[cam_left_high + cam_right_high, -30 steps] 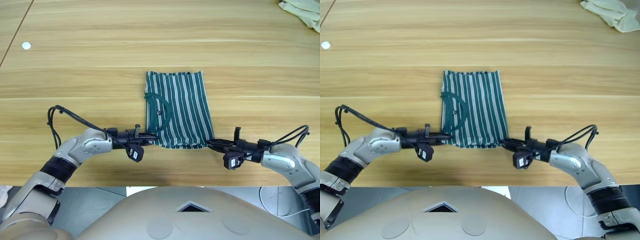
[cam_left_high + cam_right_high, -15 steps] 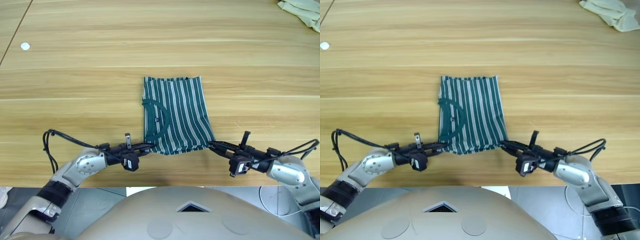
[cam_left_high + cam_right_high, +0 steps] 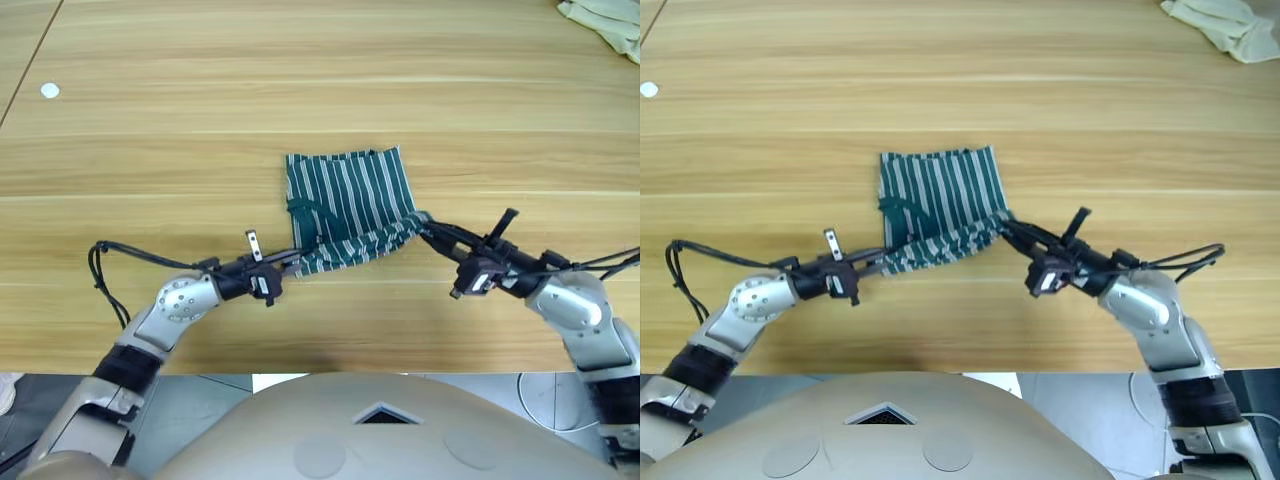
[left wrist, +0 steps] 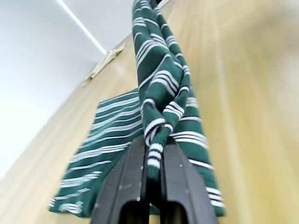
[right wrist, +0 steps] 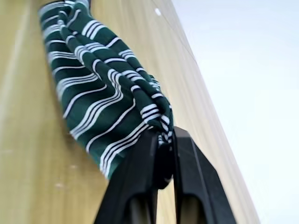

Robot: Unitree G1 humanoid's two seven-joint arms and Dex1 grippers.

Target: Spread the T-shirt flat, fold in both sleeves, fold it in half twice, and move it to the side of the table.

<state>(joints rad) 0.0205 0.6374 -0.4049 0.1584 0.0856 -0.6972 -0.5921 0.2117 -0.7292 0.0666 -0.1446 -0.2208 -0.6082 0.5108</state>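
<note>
A pale wooden desk [image 3: 200, 60] carries a small white dot [image 3: 50, 91] at its far left. The left pincer [image 3: 292, 262] is clamped on the near left corner of the striped green T-shirt [image 3: 345, 185], which lies mid-desk, sleeves apparently folded in, its near edge lifted. The right pincer [image 3: 428, 228] grips the near right corner. This looks like a half-fold; next, both corners need carrying evenly to the far edge. A pale cloth [image 3: 600, 22] lies far right. No print is readable.

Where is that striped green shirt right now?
In the head view, the striped shirt lies in the middle of the table, straight ahead of the robot. Its near edge is raised, pinched by the left claw and the right claw.
</note>
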